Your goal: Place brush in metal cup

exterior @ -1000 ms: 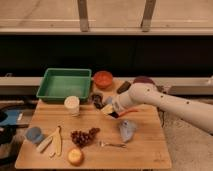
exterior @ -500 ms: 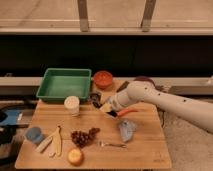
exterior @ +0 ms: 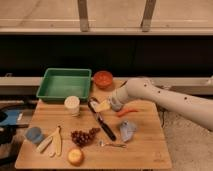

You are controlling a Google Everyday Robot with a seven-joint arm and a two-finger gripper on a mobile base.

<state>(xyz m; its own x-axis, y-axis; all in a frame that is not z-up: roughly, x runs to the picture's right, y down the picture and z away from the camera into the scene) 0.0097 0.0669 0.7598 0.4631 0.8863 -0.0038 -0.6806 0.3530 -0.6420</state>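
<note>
The brush [exterior: 105,126] has a black handle slanting toward the table's front right and a cream head [exterior: 102,106] at its upper end. My gripper [exterior: 109,104] comes in from the right on a white arm and is open above the brush near its head. The metal cup [exterior: 93,100] shows only as a dark patch just left of the brush head, mostly hidden by it. It stands right of the cream cup.
On the wooden table [exterior: 145,150] stand a green tray [exterior: 64,83] at back left, an orange bowl [exterior: 103,79], and a cream cylinder cup [exterior: 72,105]. Also there are grapes [exterior: 84,136], a fork [exterior: 113,145], a blue-grey cloth [exterior: 127,130], an orange-red piece [exterior: 127,112], wooden utensils [exterior: 52,142], a yellow fruit [exterior: 75,156] and a blue-grey round object [exterior: 34,135].
My gripper has opened wider and moved up a little from the brush. The black handle now shows at full length, slanting toward the front right.
</note>
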